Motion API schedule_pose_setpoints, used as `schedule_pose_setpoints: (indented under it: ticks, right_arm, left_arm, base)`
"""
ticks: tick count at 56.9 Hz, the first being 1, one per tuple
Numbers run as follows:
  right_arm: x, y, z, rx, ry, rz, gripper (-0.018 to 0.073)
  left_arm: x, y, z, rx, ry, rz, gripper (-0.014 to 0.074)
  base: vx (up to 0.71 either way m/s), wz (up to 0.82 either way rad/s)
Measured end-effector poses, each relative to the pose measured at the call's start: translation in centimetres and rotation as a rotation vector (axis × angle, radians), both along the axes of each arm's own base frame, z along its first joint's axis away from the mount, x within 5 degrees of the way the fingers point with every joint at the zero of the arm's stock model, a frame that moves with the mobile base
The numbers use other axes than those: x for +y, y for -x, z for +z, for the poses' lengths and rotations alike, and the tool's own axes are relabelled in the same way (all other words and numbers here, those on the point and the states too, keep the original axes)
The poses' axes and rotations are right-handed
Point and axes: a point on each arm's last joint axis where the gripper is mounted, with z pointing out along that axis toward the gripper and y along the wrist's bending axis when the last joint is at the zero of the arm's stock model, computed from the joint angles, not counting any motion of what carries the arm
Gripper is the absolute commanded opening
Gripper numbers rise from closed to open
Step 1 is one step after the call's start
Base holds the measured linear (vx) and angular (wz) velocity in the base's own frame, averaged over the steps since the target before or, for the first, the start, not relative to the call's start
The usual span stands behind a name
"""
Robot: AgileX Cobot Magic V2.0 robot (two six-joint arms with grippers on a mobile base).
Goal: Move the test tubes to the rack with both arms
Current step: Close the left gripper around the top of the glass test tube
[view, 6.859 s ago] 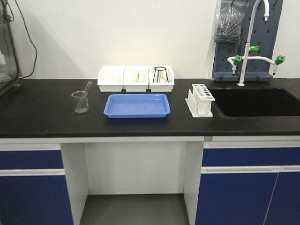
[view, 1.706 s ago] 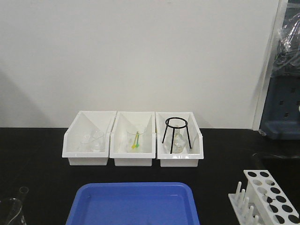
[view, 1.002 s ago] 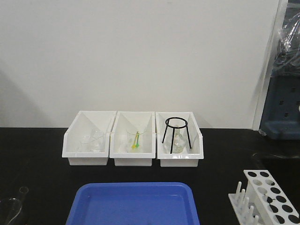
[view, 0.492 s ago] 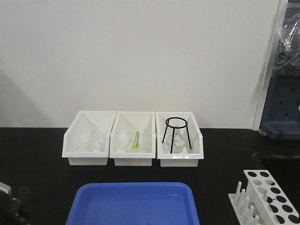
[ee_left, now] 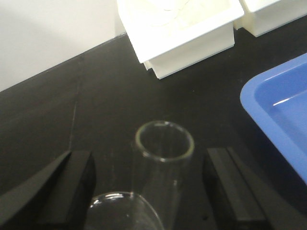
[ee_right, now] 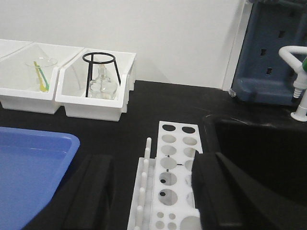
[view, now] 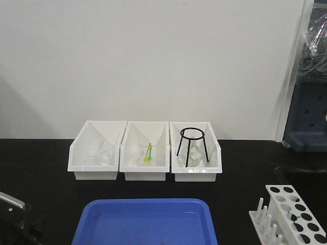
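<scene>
You are, by my reading, working the pick-up step. In the left wrist view the test tube [ee_left: 163, 175] is leaning out of a beaker [ee_left: 115, 199] at the bottom of the frame, its open mouth pointing up at the lens. The left jaws are standing released on either side of it, well apart and not touching the glass. The next move is calling for a level closing on the tube below its rim, gently enough not to tip the beaker, and then a lift clear before carrying it toward the rack [ee_right: 175, 165]. The right jaws are hanging released too, holding nothing, with the rack lying between them in the lower middle of the right wrist view; no tube is showing in its holes. The front view is giving you only a sliver of the left arm [view: 15, 214] at the lower left and is hiding most of the tube and beaker. It is, though, laying out the blue tray [view: 145, 222], the white bins [view: 97, 173] and the rack's corner on the worktop [view: 245, 168].
</scene>
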Motion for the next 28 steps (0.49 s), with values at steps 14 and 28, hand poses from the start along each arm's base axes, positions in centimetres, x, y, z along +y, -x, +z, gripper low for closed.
schedule_pose_setpoints:
  ticks: [14,28]
  right_arm:
    - [0.00,0.00,0.00,0.000,0.001,0.000,0.0438]
    - [0.00,0.00,0.00,0.000,0.001,0.000,0.0438]
  left_arm:
    - [0.00,-0.06,0.09,-0.016,0.001,0.000,0.0267]
    - [0.01,-0.03,0.27,-0.022,0.003,0.001,0.0052]
  base:
    - [0.00,0.00]
    - [0.00,0.00]
